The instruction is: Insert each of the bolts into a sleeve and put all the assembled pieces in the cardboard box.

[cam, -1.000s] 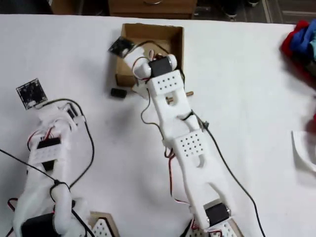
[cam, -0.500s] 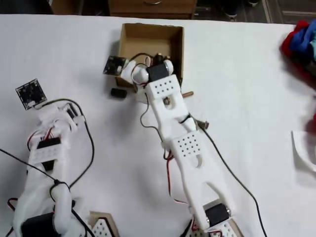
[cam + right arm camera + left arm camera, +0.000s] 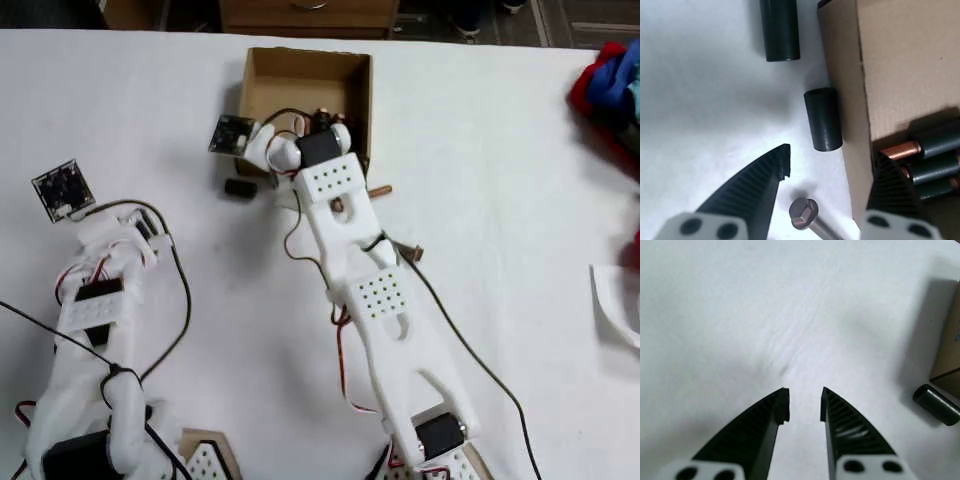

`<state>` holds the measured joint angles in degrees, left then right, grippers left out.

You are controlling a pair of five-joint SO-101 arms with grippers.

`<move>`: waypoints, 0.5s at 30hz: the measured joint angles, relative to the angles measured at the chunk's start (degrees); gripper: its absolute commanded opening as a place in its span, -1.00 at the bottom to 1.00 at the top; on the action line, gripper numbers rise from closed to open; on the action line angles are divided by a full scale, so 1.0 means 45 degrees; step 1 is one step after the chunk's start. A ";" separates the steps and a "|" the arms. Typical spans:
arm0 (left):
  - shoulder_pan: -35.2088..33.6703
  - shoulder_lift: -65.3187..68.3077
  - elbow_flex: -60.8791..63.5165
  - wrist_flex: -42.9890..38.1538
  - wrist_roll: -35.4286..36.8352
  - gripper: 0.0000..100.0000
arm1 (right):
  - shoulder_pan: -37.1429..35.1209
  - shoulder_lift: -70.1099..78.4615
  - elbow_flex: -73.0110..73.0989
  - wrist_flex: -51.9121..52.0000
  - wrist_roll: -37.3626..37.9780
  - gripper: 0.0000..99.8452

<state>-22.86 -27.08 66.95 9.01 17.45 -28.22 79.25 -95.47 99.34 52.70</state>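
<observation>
1. The cardboard box (image 3: 305, 80) sits on the tabletop (image 3: 500, 120) at 12 o'clock. Assembled pieces (image 3: 932, 150) lie inside it.
2. The right jaws are wide open and hold nothing. They straddle the box wall near its 7 o'clock corner.
3. Between them, one sleeve (image 3: 823, 119) and one bolt (image 3: 804, 214) lie just beside that wall.
4. A second sleeve (image 3: 240, 188) lies near the same corner.
5. The left jaws are narrowly open and hold nothing, over the tabletop at 9 o'clock.
</observation>
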 measured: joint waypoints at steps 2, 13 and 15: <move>0.0000 0.0000 0.0000 0.0000 0.0000 -0.75 | 0.0000 -0.0137 0.0020 0.0000 0.0000 -0.55; 0.0000 0.0000 0.0000 0.0000 0.0000 -0.75 | -0.0137 -0.1426 0.0195 0.0137 0.0000 -0.78; 0.0000 0.0000 0.0000 0.0000 0.0000 -0.75 | -0.0195 -0.1875 0.0195 0.0137 0.0000 -0.83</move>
<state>-22.86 -27.08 66.95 9.01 17.45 -29.10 70.81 -94.59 99.96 52.70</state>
